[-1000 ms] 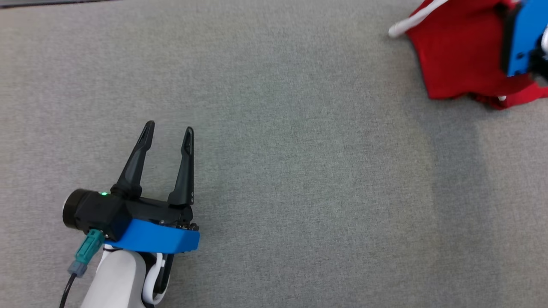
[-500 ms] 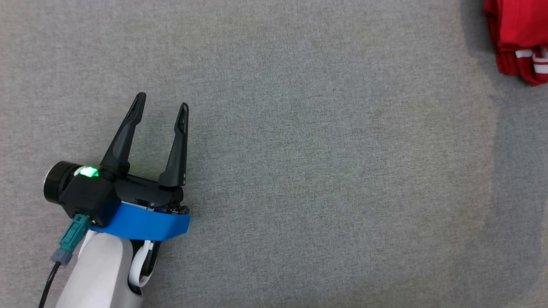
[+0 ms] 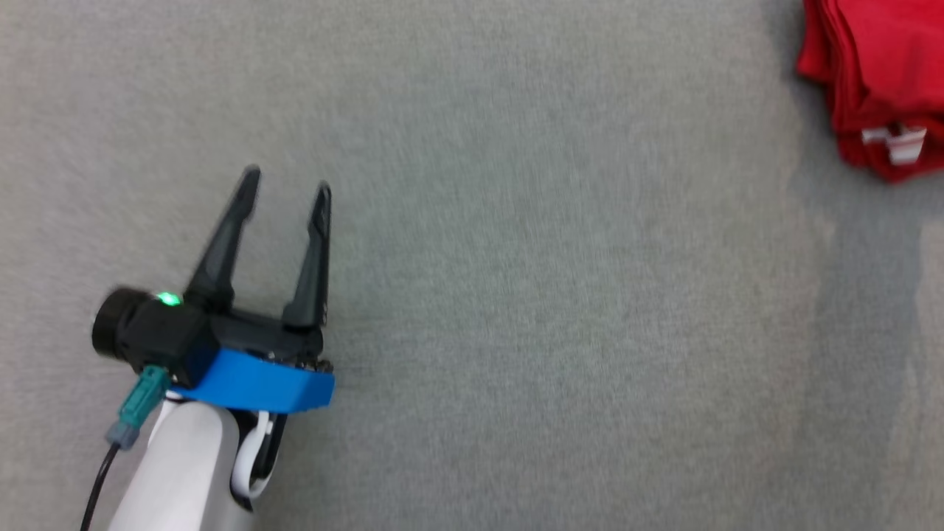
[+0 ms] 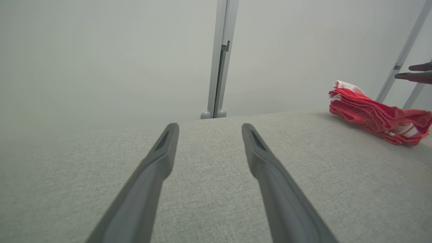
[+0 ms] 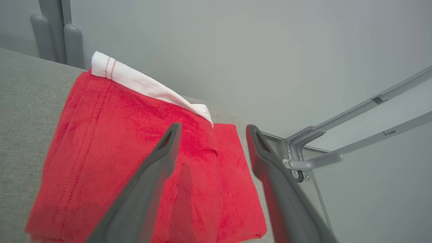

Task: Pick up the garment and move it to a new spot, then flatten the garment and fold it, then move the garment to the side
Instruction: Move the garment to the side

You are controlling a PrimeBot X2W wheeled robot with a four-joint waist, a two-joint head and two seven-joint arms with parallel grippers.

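Note:
The red garment [image 3: 877, 74] with white trim lies folded in a stack at the far right of the grey fabric table [image 3: 553, 295]. In the right wrist view my right gripper [image 5: 213, 127] stands open just above the garment [image 5: 111, 141], with nothing between its fingers. My left gripper [image 3: 286, 184] is open and empty over the bare table at the lower left, far from the garment. The left wrist view has the left gripper [image 4: 209, 127] low over the table, the garment [image 4: 374, 113] off to the right, and the right gripper's fingertips [image 4: 413, 72] above it.
A grey upright post [image 4: 219, 57] stands behind the table's far edge. Slanted metal frame bars [image 5: 354, 135] run past the table's corner beside the garment. The garment lies close to that corner edge.
The head camera has shifted. A second ago my right gripper's blue wrist was on the garment; it has let go and moved level, leaving the garment folded at the right. The left arm stays put.

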